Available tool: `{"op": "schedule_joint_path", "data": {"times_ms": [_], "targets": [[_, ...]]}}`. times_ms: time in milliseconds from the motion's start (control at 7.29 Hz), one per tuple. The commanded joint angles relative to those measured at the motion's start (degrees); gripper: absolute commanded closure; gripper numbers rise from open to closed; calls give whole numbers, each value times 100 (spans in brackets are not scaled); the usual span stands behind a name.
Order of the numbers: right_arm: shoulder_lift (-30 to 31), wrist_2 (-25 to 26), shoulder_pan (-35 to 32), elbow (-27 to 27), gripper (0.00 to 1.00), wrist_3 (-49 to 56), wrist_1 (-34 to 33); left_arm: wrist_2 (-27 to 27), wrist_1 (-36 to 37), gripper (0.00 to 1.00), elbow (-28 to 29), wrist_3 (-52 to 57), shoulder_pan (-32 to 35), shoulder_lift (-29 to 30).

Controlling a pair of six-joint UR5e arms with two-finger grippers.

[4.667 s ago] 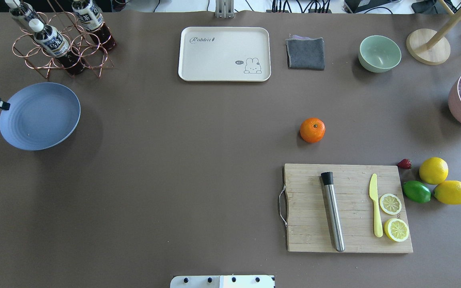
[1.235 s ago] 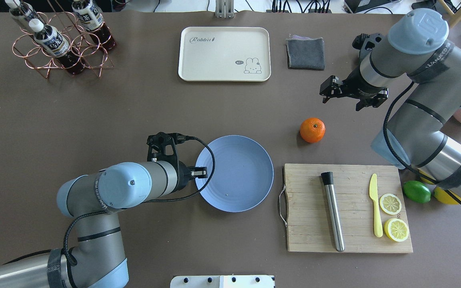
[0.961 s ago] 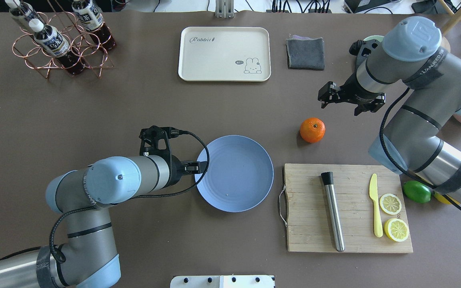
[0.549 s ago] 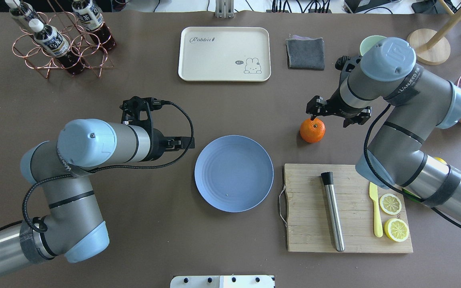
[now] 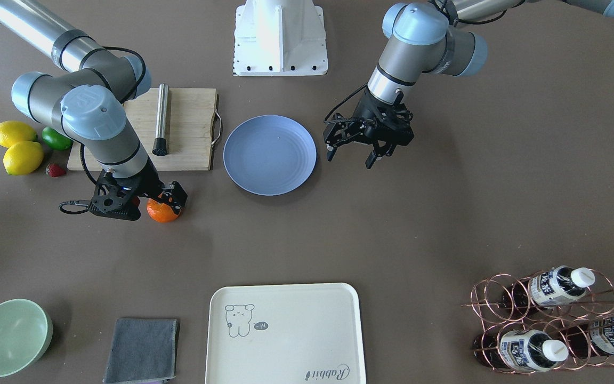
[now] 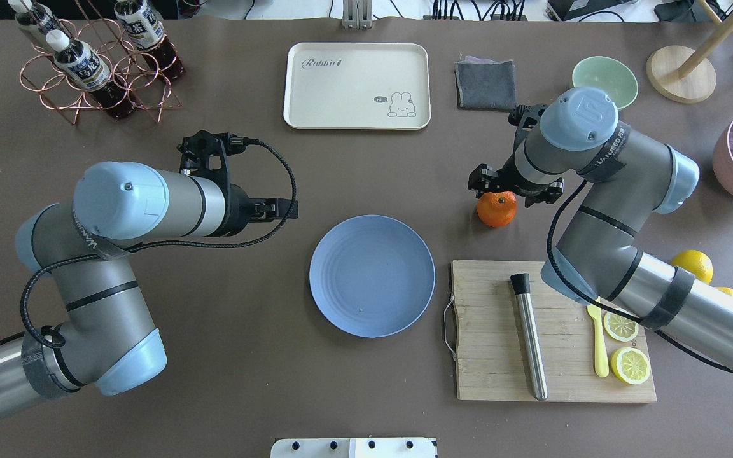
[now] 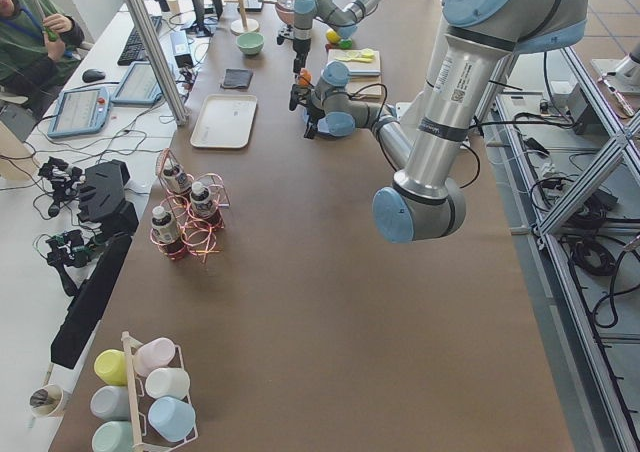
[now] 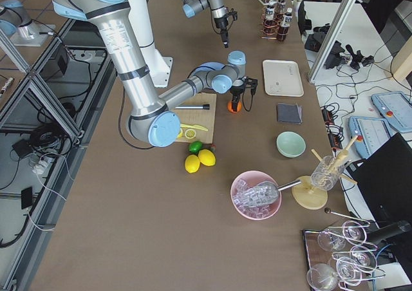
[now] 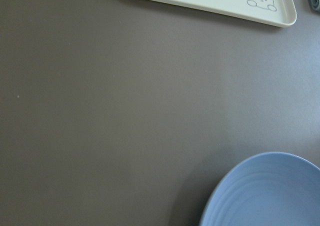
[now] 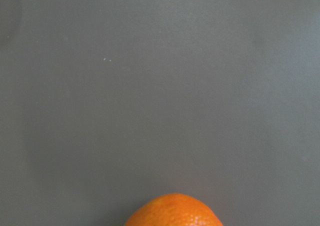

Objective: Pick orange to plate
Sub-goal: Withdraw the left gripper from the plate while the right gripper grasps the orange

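Observation:
The orange (image 6: 497, 211) rests on the brown table just beyond the cutting board; the right wrist view shows only the orange's top (image 10: 174, 212) at its lower edge. My right gripper (image 6: 514, 189) is open and low over the orange (image 5: 161, 212), one finger on each side, and no contact is visible. The blue-lavender plate (image 6: 371, 284) lies flat mid-table with nothing on it, left of the board. My left gripper (image 6: 285, 207) hangs open and holds nothing, up and to the left of the plate (image 5: 269, 154), whose rim (image 9: 265, 186) shows in the left wrist view.
A wooden cutting board (image 6: 487, 356) carries a steel muddler, a yellow knife and lemon slices. Lemons (image 6: 691, 262) lie to its right. Along the far edge stand a cream tray (image 6: 357, 86), a grey cloth (image 6: 485, 83), a green bowl (image 6: 605, 73) and a bottle rack (image 6: 96, 63).
The plate went from the far left to mid-table. My left gripper let it go and drew back up-left. My right gripper moved left and down onto the orange.

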State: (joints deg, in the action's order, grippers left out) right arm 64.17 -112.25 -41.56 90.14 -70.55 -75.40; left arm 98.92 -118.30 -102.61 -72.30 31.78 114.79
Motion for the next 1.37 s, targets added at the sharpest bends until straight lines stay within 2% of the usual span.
{"op": "schedule_joint_path", "data": {"times_ms": [0, 137, 275, 412, 549, 824, 1098, 1235], "targets": [[-98, 37, 69, -110, 0, -11, 52, 5, 0, 2, 13, -3, 47, 0], [-97, 54, 78, -136, 0, -3, 52, 5, 0, 2, 13, -3, 48, 0], [-89, 72, 78, -163, 7, -2, 52, 5, -8, 2, 13, -3, 39, 0], [-97, 81, 78, -189, 61, -11, 52, 5, -8, 2, 4, -3, 21, 0], [-141, 81, 61, -129, 100, -11, 17, 92, 0, 2, -13, -3, 47, 0], [-360, 29, -62, -67, 100, -11, -131, 513, 44, 2, -22, 502, 450, -9], [-815, 54, -19, 302, 100, -133, -998, 934, 62, 2, -14, 1406, 1151, -280], [-1001, 167, 234, 320, 100, -604, -1064, 1006, 36, 2, -170, 1890, 1529, -621]]}}
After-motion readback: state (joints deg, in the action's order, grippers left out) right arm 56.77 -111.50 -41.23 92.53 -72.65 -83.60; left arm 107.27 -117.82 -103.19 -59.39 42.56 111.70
